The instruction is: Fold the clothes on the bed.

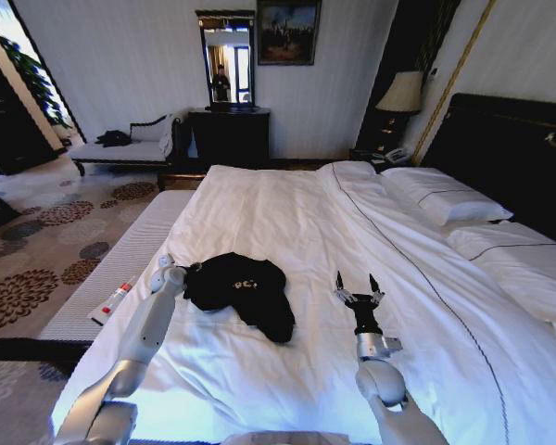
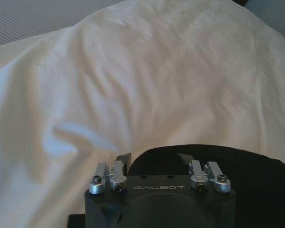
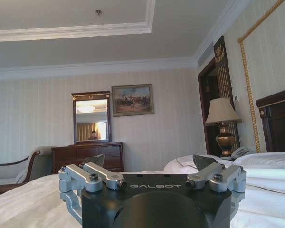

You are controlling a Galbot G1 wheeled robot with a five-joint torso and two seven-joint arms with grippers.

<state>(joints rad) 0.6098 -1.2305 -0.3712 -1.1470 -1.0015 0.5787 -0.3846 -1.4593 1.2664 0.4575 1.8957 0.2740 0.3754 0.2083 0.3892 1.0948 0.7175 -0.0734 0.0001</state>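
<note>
clothes (image 1: 244,289) here are 1 black t-shirt, lying crumpled in a loose heap on the white duvet (image 1: 287,232) of the bed (image 1: 500,158), near the bed's left edge and toward its foot end. small white lettering shows on top of the heap, and a dark flap trails toward me.

left gripper (image 1: 170,267) sits at the heap's left edge, low over the duvet. in the left wrist view its fingertips (image 2: 125,158) stand apart, spread moderately wide, with the shirt's black rim (image 2: 218,161) right beneath them and nothing between the jaws. whether the tips touch the cloth, i cannot tell.

right gripper (image 1: 358,286) points forward, about level, over bare duvet to the right of the shirt, clear of it, jaws spread wide and holding nothing; its wrist camera looks level across the bed.

judging by this, folding has not begun: the step in hand is reaching for a first hold on the heap. the next move likely calls for pinching only the shirt's edge, not the duvet under it, so the cloth can be spread flat.
</note>
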